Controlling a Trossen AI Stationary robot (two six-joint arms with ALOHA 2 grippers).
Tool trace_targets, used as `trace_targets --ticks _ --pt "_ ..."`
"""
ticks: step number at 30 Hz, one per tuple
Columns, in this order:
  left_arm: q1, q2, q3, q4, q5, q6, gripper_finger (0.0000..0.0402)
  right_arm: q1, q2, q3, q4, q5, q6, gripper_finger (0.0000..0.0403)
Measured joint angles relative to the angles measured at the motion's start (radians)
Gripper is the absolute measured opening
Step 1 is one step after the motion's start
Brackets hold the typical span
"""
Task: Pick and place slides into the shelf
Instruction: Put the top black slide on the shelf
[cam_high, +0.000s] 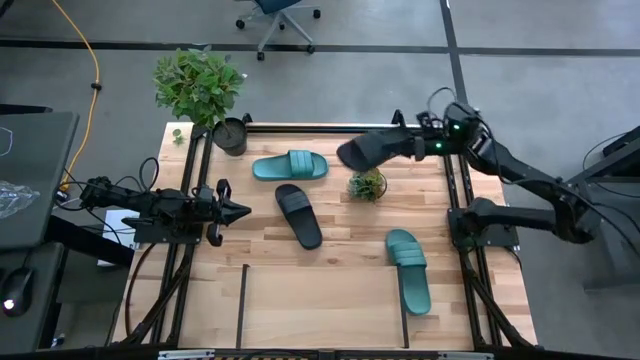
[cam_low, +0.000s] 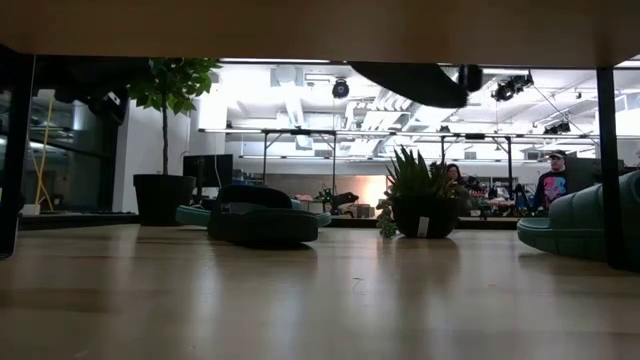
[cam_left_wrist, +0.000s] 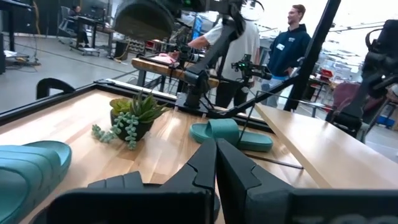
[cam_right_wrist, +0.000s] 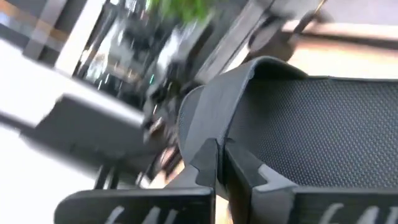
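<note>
My right gripper (cam_high: 405, 146) is clamped on a black slide (cam_high: 372, 150), upper right, lifted clear so it can travel toward the shelf (cam_high: 320, 300); my left gripper (cam_high: 238, 211) waits, pinched empty.

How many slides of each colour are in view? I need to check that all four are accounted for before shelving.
Teal slides: 2, one at the back, one at front right
Black slides: 2, one on the table, one held aloft in the right tool
Total: 4
</note>
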Motion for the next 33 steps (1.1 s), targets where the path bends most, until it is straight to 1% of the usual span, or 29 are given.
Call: trace_targets --ticks 7,10,14,19,22,26,33 --pt "0.0 0.0 0.0 -0.002 0.022 0.0 0.0001 0.113 0.12 0.121 0.005 -0.101 -0.043 0.0" --pt "0.0 0.0 0.0 -0.002 0.018 0.0 0.0001 0.161 0.152 0.171 -0.001 -0.171 -0.056 0.0" --pt "0.0 0.0 0.0 -0.002 0.003 0.0 0.0001 0.234 0.177 0.215 -0.065 -0.254 -0.072 0.0" --pt "0.0 0.0 0.0 -0.002 -0.001 -0.008 0.0001 0.342 0.178 0.226 -0.127 -0.296 -0.068 0.0" --pt "0.0 0.0 0.0 -0.001 -0.024 -0.008 0.0001 0.417 0.178 0.226 -0.153 -0.305 -0.064 0.0" --pt "0.0 0.0 0.0 0.002 -0.057 -0.008 0.0001 0.52 0.178 0.226 -0.182 -0.29 -0.07 0.0" --pt "0.0 0.0 0.0 0.005 -0.08 -0.008 0.0001 0.66 0.178 0.226 -0.188 -0.2 -0.097 0.0"
